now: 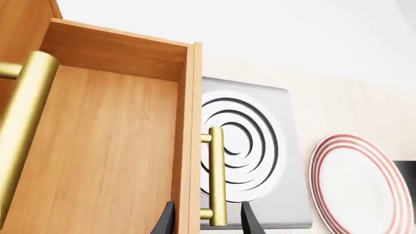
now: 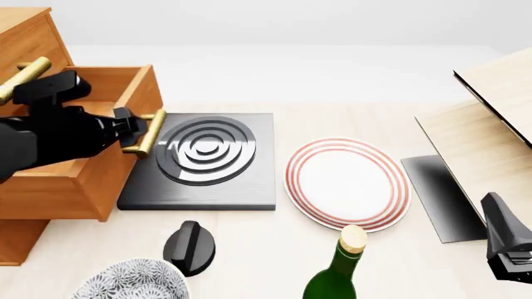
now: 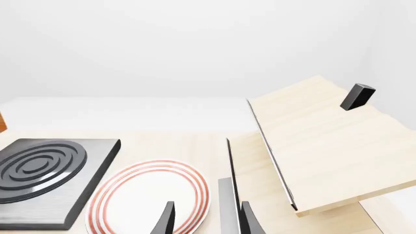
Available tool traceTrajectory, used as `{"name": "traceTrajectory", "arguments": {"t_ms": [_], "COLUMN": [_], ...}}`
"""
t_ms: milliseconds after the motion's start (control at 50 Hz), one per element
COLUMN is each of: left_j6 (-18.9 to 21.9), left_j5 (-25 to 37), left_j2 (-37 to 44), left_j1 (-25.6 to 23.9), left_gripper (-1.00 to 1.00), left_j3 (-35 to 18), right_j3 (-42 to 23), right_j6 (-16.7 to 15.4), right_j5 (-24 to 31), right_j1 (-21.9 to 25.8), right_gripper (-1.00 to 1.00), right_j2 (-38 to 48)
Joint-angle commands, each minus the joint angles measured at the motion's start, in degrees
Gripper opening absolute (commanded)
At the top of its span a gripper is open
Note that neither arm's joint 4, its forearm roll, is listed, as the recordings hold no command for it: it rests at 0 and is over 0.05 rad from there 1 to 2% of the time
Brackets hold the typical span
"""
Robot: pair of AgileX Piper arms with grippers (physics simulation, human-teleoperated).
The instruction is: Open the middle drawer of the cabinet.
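- Tall orange-brown wooden cabinet [image 2: 25,37] sits at far left of the front view, partly cut off by the frame; a brass bar handle of the top drawer [image 2: 25,78] shows near its upper edge.
- Middle drawer, an orange-brown wooden box [image 2: 91,180], sticks well out of the cabinet toward the black stove plate with concentric rings [image 2: 208,156]; looks largely open already.
- White round plate with red rim rings [image 2: 347,182] lies just beside the stove plate, well apart from the drawer.
- Black left gripper [image 2: 137,128] is at the drawer's brass bar handle [image 1: 217,175]; in the left wrist view the two fingers stand one on each side of the bar, a small gap visible, so around it, not clearly clamped.
- Black right gripper [image 3: 202,219] hangs idle near the pale wood box [image 3: 325,146], fingers apart, holding nothing.
- Step in hand: finishing the pull. To do it well, keep the bar centred between the fingers and draw straight along the drawer's slide, no sideways or upward drag, so the box doesn't bind.
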Motion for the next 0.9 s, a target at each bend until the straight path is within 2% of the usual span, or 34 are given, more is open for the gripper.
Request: {"name": "traceTrajectory", "arguments": {"t_ms": [20,900], "left_j6": [-1.0,-1.9], "left_j5": [-0.1,-1.3], "left_j2": [0.0,1.6], "left_j1": [-1.7,-7.4], "left_gripper": [1.0,1.0], "left_j3": [-0.4,-0.8], "right_j3": [0.0,0.0], "right_j6": [0.1,0.1], "right_j5": [0.1,0.1], "right_j1": [0.0,0.0], "right_gripper": [1.0,1.0], "right_j2": [-0.3,-0.3]}}
